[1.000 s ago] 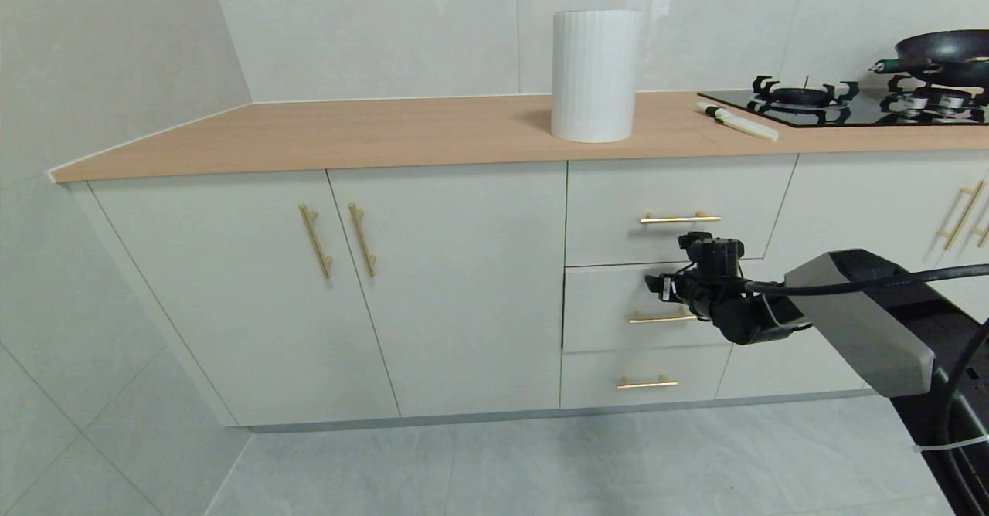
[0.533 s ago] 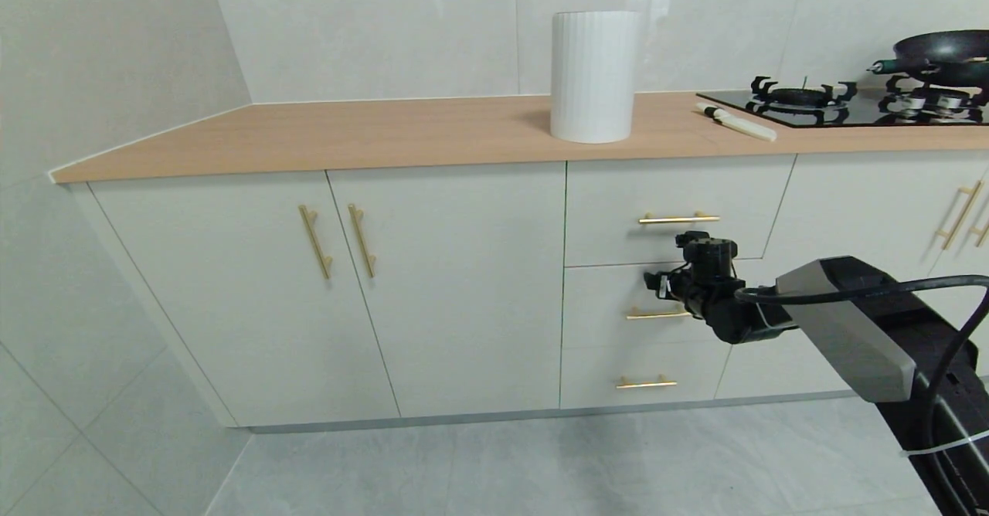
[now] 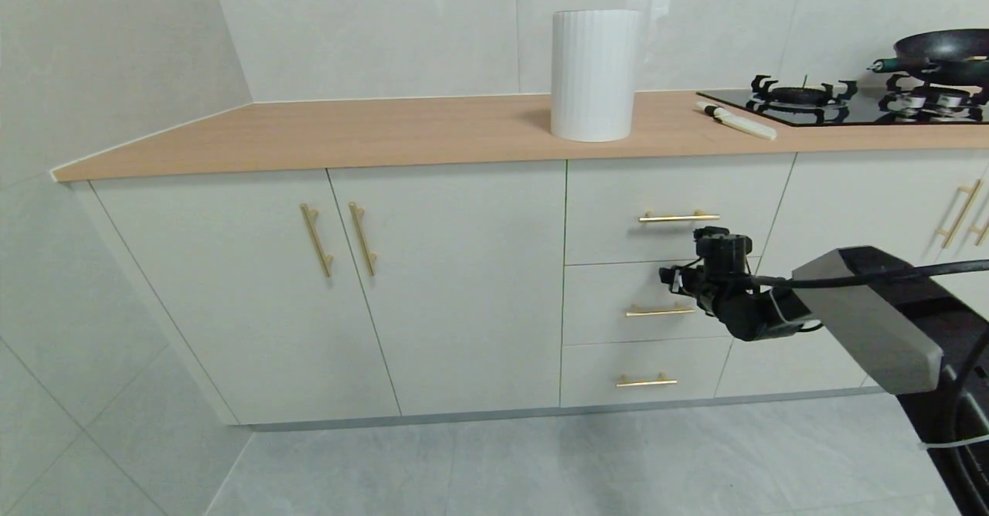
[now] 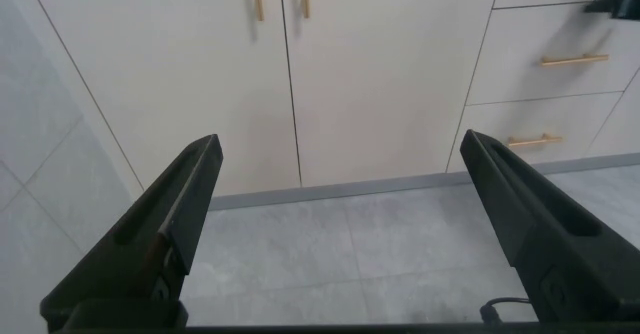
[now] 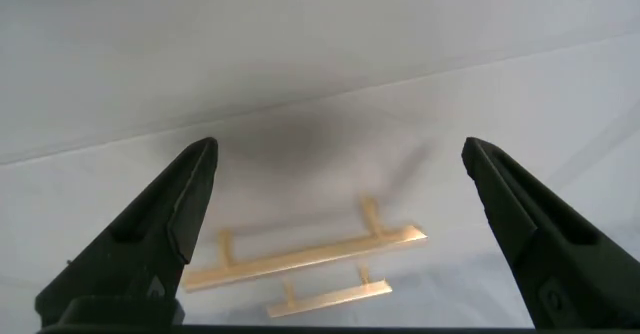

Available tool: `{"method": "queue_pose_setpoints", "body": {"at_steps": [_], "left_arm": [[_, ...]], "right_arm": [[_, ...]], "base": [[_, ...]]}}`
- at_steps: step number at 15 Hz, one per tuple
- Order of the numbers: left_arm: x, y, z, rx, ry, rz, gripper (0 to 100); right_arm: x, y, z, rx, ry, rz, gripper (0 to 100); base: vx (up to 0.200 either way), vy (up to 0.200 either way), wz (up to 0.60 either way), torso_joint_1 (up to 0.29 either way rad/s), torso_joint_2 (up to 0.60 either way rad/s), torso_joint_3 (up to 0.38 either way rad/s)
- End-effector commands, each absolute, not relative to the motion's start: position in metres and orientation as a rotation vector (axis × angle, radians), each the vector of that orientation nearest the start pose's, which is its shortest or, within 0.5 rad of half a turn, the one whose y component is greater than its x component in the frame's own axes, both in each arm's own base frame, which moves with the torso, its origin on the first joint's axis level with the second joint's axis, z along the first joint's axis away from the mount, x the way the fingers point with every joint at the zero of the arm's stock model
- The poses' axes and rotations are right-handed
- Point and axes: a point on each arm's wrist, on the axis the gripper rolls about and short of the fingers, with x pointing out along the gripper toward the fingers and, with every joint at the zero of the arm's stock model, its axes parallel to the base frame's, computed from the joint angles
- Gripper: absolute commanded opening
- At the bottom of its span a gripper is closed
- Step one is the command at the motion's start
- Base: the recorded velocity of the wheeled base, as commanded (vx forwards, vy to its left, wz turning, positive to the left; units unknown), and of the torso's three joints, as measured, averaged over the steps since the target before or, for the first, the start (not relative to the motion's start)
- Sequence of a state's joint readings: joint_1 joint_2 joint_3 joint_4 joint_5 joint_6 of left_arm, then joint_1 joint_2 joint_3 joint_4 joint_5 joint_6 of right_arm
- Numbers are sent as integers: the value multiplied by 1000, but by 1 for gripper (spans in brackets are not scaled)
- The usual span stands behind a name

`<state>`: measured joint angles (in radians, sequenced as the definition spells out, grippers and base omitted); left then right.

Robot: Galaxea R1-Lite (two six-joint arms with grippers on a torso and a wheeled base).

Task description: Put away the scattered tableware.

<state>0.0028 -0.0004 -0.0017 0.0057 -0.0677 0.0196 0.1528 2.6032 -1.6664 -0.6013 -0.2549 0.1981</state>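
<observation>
Hovering in front of the middle drawer (image 3: 618, 300), your right gripper (image 3: 671, 280) sits a little above that drawer's brass handle (image 3: 659, 312) and touches nothing. Its fingers (image 5: 185, 209) are spread wide apart and carry nothing. From the right wrist camera you look between them at the pale drawer front, with the handle and the bottom drawer's handle (image 5: 330, 296) beyond. Your left gripper (image 4: 340, 149) hangs low over the grey tiled floor (image 4: 330, 249) before the double-door cabinet (image 4: 290, 74). Its fingers (image 4: 175, 224) are likewise wide apart and empty. The task's thing you can see is a pale knife (image 3: 736, 121) lying flat on the wooden table (image 3: 348, 130). It lies just beside the near corner of the gas stove (image 3: 834, 110) and well above and apart from both grippers. A white ribbed cylinder (image 3: 593, 76) stands upright on the table near the knife, on the side away from the stove. A dark pan (image 3: 946, 49) sits on the far burner.
</observation>
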Motion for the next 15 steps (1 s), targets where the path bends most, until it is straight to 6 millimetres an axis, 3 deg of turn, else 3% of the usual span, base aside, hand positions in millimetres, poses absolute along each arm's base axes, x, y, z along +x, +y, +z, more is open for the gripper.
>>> {"method": "queue_pose_setpoints", "body": {"at_steps": [1, 2, 4, 7, 9, 10, 11, 13, 15], "left_arm": [[-23, -2, 75, 20, 4, -64, 100], [-23, -2, 75, 20, 4, -64, 100], [-23, -2, 75, 20, 4, -63, 100], [-23, -2, 75, 20, 4, -64, 100], [-23, -2, 75, 20, 4, -64, 100], [-23, -2, 75, 20, 4, -64, 100], [-23, -2, 75, 20, 4, -64, 100], [-23, -2, 75, 20, 4, -64, 100], [-23, -2, 75, 20, 4, -64, 100]], "right_arm": [[459, 66, 85, 135, 321, -114, 100], [449, 65, 91, 136, 318, -113, 100], [386, 55, 130, 143, 217, -105, 100], [297, 41, 210, 138, -7, -86, 100], [237, 32, 248, 117, -129, -77, 100], [198, 26, 255, 93, -165, -84, 100], [174, 22, 254, 88, -178, -81, 100], [99, 10, 248, 28, -189, -91, 100], [51, 2, 240, -48, -191, -106, 100]], "base": [[0, 0, 0, 0, 0, 0], [0, 0, 0, 0, 0, 0], [0, 0, 0, 0, 0, 0], [0, 0, 0, 0, 0, 0], [0, 0, 0, 0, 0, 0], [0, 0, 0, 0, 0, 0], [0, 0, 0, 0, 0, 0], [0, 0, 0, 0, 0, 0], [0, 0, 0, 0, 0, 0]]}}
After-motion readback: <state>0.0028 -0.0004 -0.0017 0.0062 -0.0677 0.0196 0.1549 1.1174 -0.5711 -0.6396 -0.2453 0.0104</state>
